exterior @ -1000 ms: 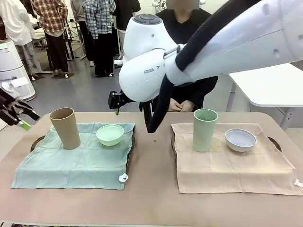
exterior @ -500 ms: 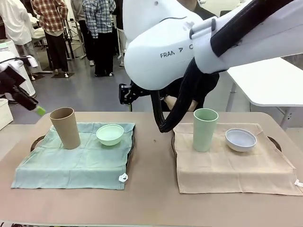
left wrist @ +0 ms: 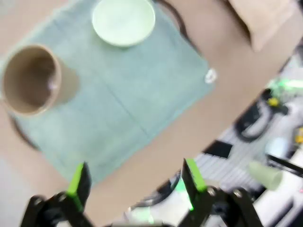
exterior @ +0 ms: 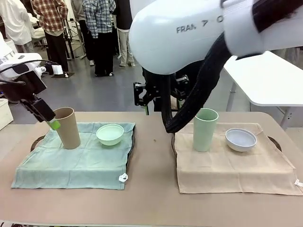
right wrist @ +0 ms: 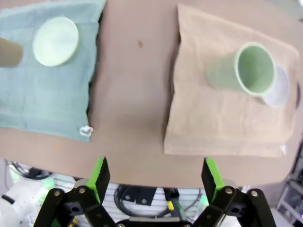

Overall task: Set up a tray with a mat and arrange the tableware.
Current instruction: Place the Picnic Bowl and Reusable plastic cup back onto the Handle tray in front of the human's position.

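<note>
Risen since a second ago, left gripper (left wrist: 135, 182) and right gripper (right wrist: 156, 179) — jaws spread, empty. Tall tan plastic cup (exterior: 66, 127) on teal mat (exterior: 71, 161), seemingly finished — retreat clear

A lab or demo hall (onlookers (exterior: 97, 33), white worktable (exterior: 270, 85)).

Soft matt cloth on both mats, teal mat (exterior: 71, 163) creased, beige mat (exterior: 232, 165) smoother. Matt plastic for tan cup (exterior: 67, 127), sage green cup (exterior: 205, 129); faint sheen on mint bowl (exterior: 110, 135), pale bowl (exterior: 240, 139). Smooth matt brown worktop (exterior: 151, 189).
</note>
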`<action>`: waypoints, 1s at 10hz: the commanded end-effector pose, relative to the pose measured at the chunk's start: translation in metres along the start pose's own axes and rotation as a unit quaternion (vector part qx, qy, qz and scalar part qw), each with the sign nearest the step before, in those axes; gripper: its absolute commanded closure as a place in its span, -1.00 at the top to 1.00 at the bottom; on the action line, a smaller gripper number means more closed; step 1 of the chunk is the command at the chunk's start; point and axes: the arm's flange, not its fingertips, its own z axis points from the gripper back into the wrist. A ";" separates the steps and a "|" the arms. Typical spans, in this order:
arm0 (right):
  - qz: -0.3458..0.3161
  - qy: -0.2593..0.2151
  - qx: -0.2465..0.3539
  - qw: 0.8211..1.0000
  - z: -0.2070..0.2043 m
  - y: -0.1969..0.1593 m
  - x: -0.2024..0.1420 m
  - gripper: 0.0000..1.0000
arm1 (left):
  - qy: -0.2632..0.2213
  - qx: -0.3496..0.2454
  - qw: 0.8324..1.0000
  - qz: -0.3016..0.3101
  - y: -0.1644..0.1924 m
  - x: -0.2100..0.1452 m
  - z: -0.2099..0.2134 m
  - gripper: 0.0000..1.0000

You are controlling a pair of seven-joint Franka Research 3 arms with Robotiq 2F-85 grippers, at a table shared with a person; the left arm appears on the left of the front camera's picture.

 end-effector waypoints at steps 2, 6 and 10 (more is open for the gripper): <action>0.000 0.000 0.000 1.000 0.000 0.000 0.000 1.00 | 0.000 0.000 1.000 0.000 0.000 0.000 0.000 1.00; 0.000 0.000 0.000 1.000 0.000 0.000 0.000 1.00 | 0.000 0.000 1.000 0.000 0.000 0.000 0.000 1.00; 0.000 0.000 0.000 1.000 0.000 0.000 0.000 1.00 | 0.000 0.000 1.000 0.000 0.000 0.000 0.000 1.00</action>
